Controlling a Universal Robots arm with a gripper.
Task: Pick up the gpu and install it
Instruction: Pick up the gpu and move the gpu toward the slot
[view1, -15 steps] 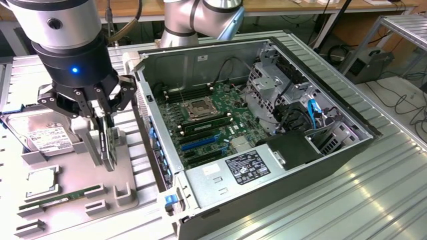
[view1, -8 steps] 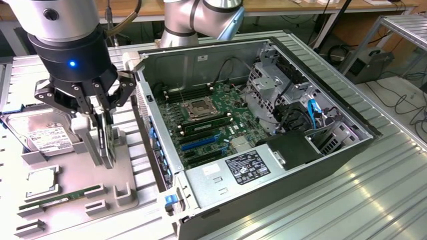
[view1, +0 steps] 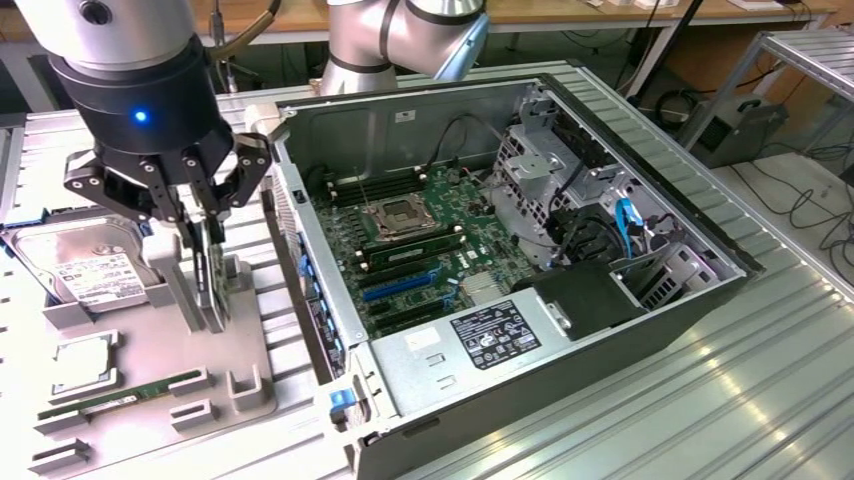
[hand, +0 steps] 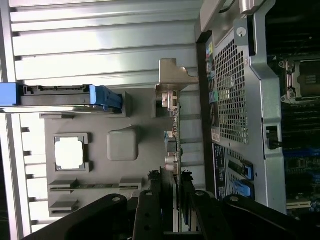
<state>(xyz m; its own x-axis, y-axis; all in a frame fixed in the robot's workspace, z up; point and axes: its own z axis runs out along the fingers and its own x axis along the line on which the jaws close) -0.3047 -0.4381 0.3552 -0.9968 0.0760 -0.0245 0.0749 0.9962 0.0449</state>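
One gripper (view1: 202, 218), narrowly spread, in a pinch on the upright gpu (view1: 214, 272) in the grey holder (view1: 167, 265).

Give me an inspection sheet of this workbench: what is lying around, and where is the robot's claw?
surface: ribbed metal table, with a grey holder tray at the exterior view's left.
job's things: gpu standing on edge in the tray; open computer case beside it.
clutter: hard drive, processor chip and memory stick in the tray.
grippers: gripper right over the gpu's top edge; grip cannot be judged.
cables: blue cable inside the case; black cables on the floor.
surroundings: wooden bench behind.
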